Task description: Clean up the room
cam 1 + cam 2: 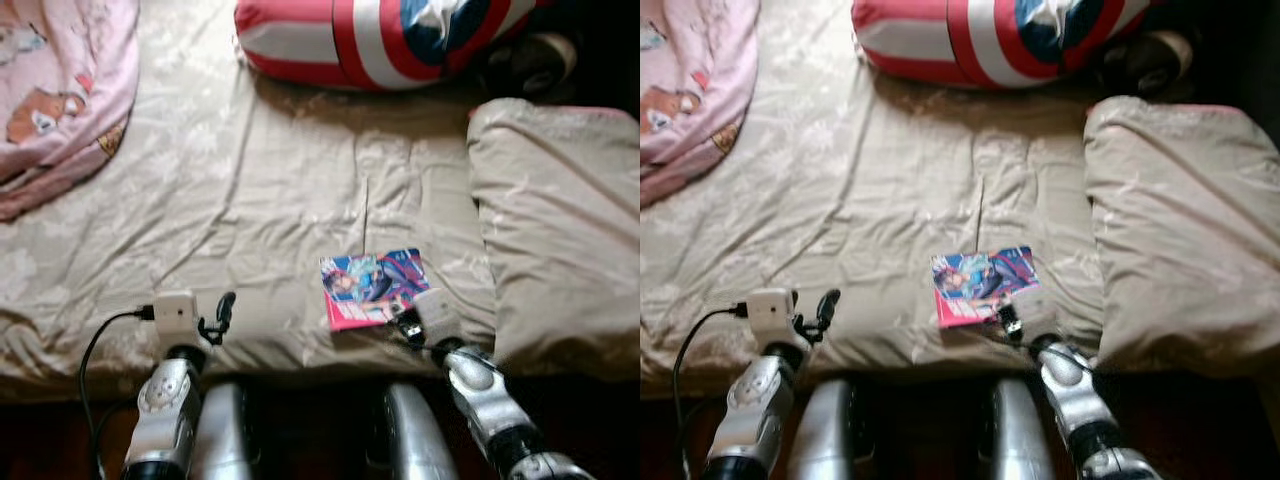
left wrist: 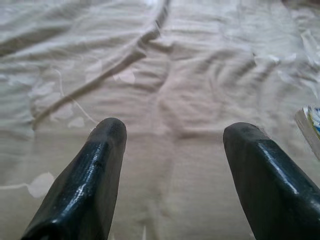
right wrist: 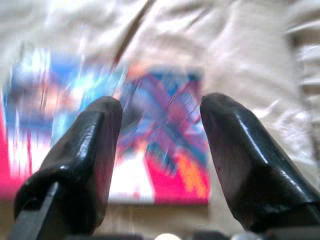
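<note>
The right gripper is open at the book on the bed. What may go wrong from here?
1. The book lies flat on the soft sheet, so the right gripper may push it down or pinch fabric instead.
2. The book is thin; it may slide away or its cover may bend.
3. The pillow lies close beside it and may be bumped.

We see a thin book lying flat on the bed, cover up, in bright blue, red and pink with white lettering. It sits just ahead of our right claw, whose spread fingers frame its cover, and well apart from our left claw.
</note>
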### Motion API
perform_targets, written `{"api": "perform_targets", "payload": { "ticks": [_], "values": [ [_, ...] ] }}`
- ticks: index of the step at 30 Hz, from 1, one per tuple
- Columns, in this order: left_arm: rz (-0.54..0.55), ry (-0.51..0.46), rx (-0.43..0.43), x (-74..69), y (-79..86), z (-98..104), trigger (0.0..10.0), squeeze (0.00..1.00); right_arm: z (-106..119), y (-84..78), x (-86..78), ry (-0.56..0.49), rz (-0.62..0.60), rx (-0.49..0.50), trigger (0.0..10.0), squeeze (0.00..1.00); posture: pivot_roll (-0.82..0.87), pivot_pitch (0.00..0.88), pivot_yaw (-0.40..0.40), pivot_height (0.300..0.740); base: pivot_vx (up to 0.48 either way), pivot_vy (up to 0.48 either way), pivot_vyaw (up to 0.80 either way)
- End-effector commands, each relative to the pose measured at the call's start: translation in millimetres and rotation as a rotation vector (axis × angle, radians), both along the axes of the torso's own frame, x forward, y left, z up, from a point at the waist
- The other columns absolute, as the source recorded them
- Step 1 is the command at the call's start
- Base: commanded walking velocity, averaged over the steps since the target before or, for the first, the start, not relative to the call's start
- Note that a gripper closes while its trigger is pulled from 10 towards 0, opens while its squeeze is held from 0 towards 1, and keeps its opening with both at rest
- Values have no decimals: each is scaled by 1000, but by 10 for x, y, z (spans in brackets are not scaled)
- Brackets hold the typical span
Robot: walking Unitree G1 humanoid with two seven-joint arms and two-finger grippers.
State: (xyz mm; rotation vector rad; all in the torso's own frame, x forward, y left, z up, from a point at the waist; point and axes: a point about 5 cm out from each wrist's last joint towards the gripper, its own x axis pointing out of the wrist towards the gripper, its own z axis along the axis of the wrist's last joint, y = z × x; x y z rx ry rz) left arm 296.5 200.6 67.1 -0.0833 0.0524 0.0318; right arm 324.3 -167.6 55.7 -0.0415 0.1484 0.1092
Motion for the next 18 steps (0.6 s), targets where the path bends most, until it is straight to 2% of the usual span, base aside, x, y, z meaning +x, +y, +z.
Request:
{"api": "perform_targets", "payload": {
  "ticks": [1,6,8,12,15,18],
  "values": [
    [-6,16,-2,-11,4,-52,10000,0,-48,-185,-109,-31,-172,162,10000,0,46,172,-61,618,0,0,0],
    [-21,17,3,11,10,-46,10000,0,-133,-216,-194,-16,-241,215,10000,0,43,156,-47,618,0,0,0],
    [-22,19,5,12,21,-56,10000,0,-145,-200,-221,-22,-234,236,10000,0,39,150,-41,618,0,0,0],
    [-29,22,12,8,23,-72,10000,0,-188,-228,-286,-23,-242,214,10000,0,37,134,-33,623,0,0,0],
    [-40,25,16,11,2,-81,10000,0,-279,-311,-315,48,-275,163,10000,0,38,128,-29,643,0,0,0],
    [-47,26,17,6,1,-97,10000,0,-287,-311,-328,39,-260,186,10000,0,49,119,-25,663,0,0,0]
  ]
}}
